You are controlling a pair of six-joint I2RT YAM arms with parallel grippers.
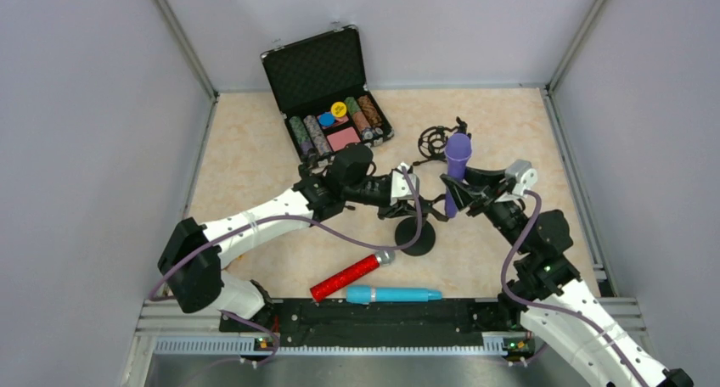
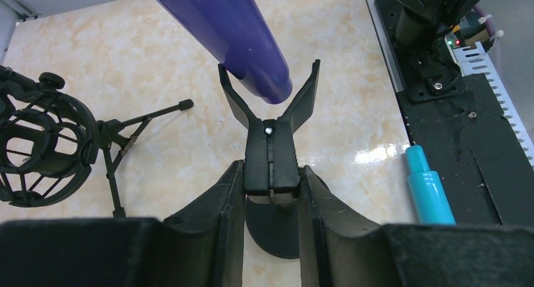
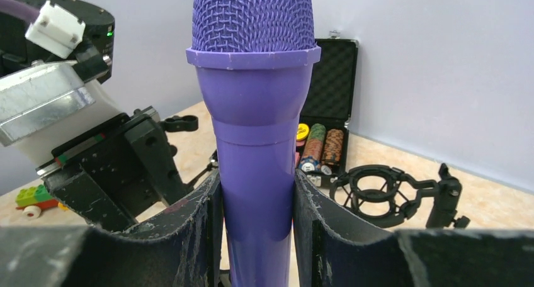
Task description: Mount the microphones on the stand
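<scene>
My right gripper (image 1: 461,196) (image 3: 255,186) is shut on the purple microphone (image 1: 458,159) (image 3: 255,111) and holds it upright, mesh head up. My left gripper (image 1: 411,180) (image 2: 272,175) is shut on the handles of the black clip (image 2: 272,155) of the stand, whose round base (image 1: 415,234) rests on the table. The clip's prongs are spread in a V, and the purple microphone's lower end (image 2: 252,54) sits at their mouth. The glittery red microphone (image 1: 348,275) and the light blue microphone (image 1: 393,294) (image 2: 428,189) lie near the front edge.
An open black case of poker chips (image 1: 327,90) (image 3: 330,67) stands at the back. A black shock mount on a small tripod (image 1: 435,139) (image 2: 38,148) (image 3: 390,192) stands behind the grippers. A small brick toy (image 3: 34,197) lies at the left. A black rail (image 1: 374,315) runs along the front.
</scene>
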